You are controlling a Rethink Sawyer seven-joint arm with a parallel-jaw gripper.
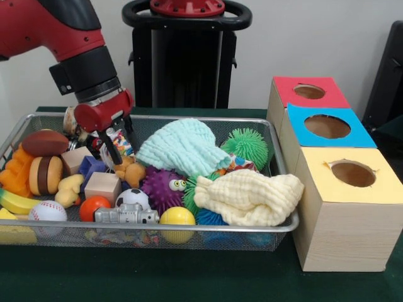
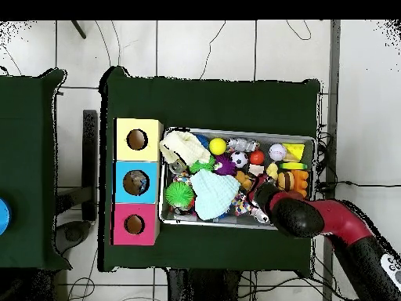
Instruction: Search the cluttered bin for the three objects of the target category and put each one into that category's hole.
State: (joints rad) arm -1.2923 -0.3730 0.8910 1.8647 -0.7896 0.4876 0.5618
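Green-clothed table [image 1: 189, 277] carries it all. The wire-mesh bin [image 1: 277, 228], heaped with toys, sits beside three boxes. The red arm [image 1: 56, 31] reaches over the bin's middle, away from the boxes. The red-topped hole [image 1: 309, 92] lies on the farthest box. The gripper [image 1: 116, 141]: black jaws spread, hovering over a small orange plush [image 1: 129, 171].

We see the bin [image 1: 189, 234] on the table [image 1: 157, 277], boxes beside it (the hole [image 1: 309, 92] farthest back).
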